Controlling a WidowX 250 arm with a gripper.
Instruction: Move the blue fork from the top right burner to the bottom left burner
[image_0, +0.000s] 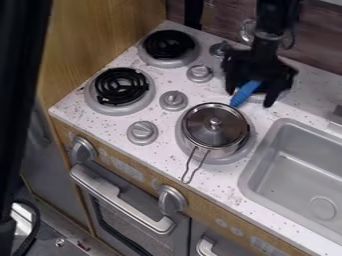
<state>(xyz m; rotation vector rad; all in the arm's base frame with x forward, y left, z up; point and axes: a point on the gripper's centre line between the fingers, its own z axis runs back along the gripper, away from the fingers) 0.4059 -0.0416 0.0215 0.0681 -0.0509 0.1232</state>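
A white, speckled desk (80, 107), the top of a toy kitchen, slants across the view, with a wood panel (100, 35) at eleven o'clock and a steel-coloured sink (294, 180) let into it at four o'clock. Toward two o'clock, the claw (250, 99) hangs over the top right burner (256, 98). It looks open, its two fingers spread with the blue fork (245, 93) between them; no firm grip can be made out. The fork sits at that burner, its blue end pointing toward seven o'clock, close to a lidded pot (215, 126). How the rest of it lies is hidden under the claw.

The step in hand looks to be the pick-up: the fork is at its starting burner, and the carry is yet to be done. The next move calls for closing the fingers squarely on the blue part, then a straight lift, high enough to clear the pot and its lid knob (214, 120). From there the path runs toward nine o'clock, over the stove knobs (174, 100), to the bottom left burner (121, 86), where the fork wants lowering gently onto the black coil. A loose pinch could let it swivel.
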